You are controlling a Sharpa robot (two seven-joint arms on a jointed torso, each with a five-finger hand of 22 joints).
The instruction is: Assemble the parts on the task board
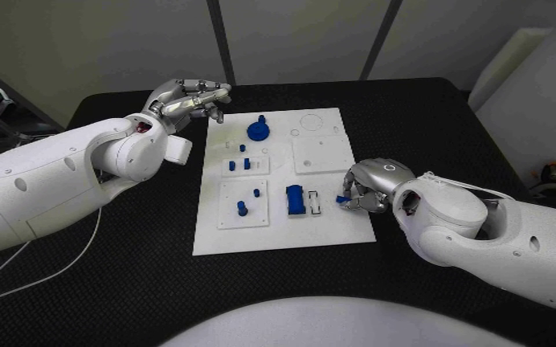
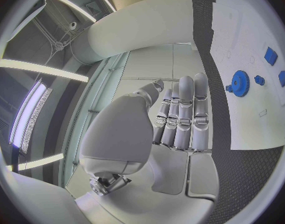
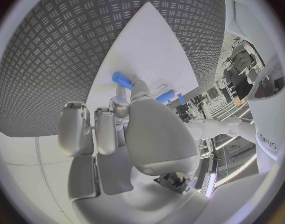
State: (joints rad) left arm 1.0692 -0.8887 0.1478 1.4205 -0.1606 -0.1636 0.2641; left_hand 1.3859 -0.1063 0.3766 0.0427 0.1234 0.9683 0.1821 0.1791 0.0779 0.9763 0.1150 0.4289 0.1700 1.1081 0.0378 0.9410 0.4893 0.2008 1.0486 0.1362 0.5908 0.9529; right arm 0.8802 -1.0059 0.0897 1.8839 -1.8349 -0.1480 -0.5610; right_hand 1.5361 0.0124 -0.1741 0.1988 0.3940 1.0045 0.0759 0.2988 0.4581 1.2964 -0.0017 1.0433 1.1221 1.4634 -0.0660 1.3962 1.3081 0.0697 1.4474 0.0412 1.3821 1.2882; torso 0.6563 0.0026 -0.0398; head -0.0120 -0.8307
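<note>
The right hand (image 1: 369, 188), lower right of the frame, pinches a small blue peg (image 1: 343, 199) at the white board's (image 1: 330, 234) right edge; the left hand (image 1: 186, 102), upper left, is empty, fingers loosely curled

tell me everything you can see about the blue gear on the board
The blue gear is a small toothed wheel of what looks like matte plastic, with a small blue stub at its far edge. In the left wrist view its teeth show. It sits at the far part of the white task board, near its middle, close to other small blue parts. Neither hand touches it: the left hand hangs off the board's far left corner, fingers curled in, holding nothing.
</note>
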